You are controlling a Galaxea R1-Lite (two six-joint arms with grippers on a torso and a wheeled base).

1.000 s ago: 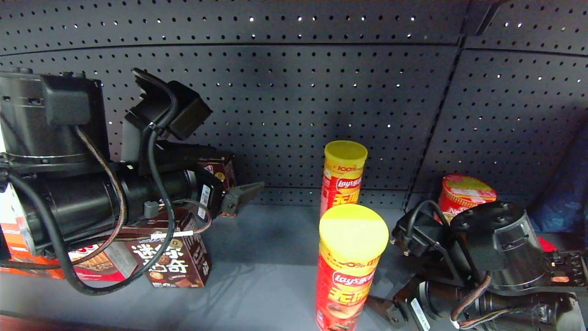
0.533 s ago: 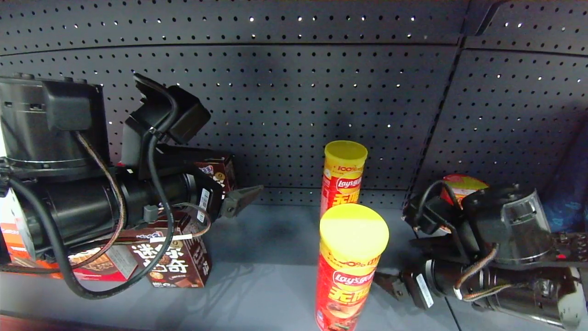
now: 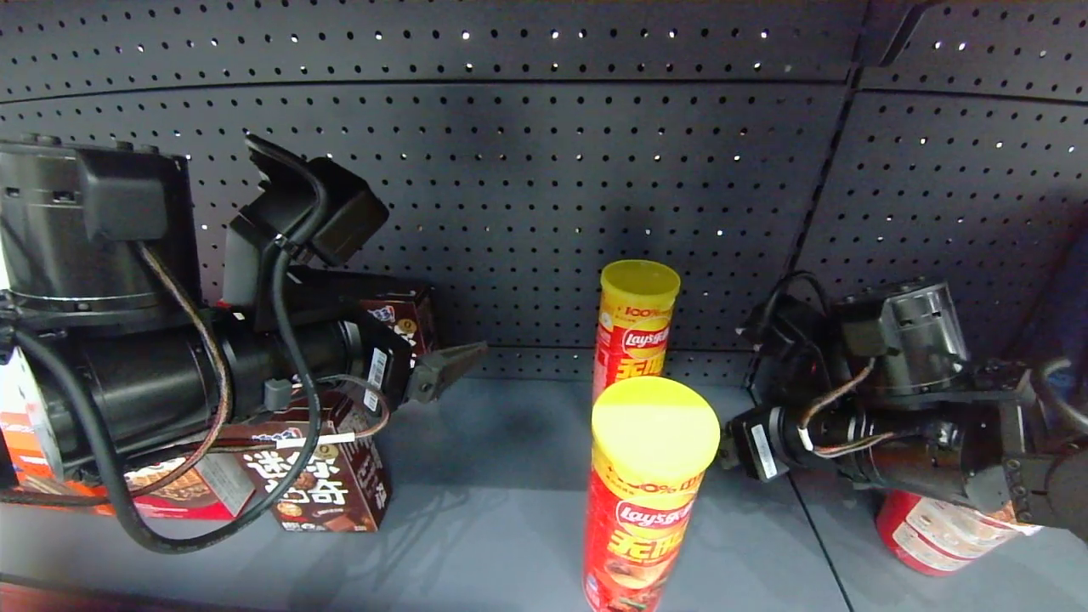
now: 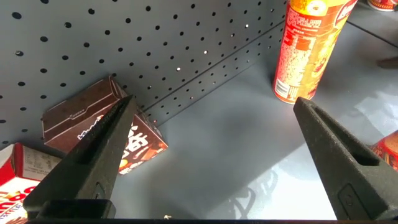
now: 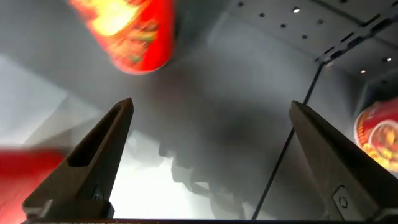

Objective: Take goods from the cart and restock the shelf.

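Two red chip cans with yellow lids stand upright on the grey shelf [image 3: 501, 476], one at the back [image 3: 636, 327] and one at the front [image 3: 650, 484]. My left gripper [image 3: 442, 367] hovers open and holding nothing over the shelf's left part. In the left wrist view, the left gripper [image 4: 214, 104] has a brown box [image 4: 93, 134] by one finger and the back chip can [image 4: 308, 50] beyond the other. My right gripper [image 5: 211, 106] is open and holds nothing, just right of the front can, low over the shelf.
A brown box [image 3: 327, 480] and an orange-red box [image 3: 51, 489] sit under my left arm. Another brown box [image 3: 408, 313] leans at the back. A red cup of noodles [image 3: 943, 531] lies under my right arm. Another red cup [image 5: 379, 137] stands by the pegboard wall [image 3: 544, 187].
My right arm has lifted and swung up toward the back wall, covering the cup at the back and uncovering one at the front right. The left arm has barely shifted.
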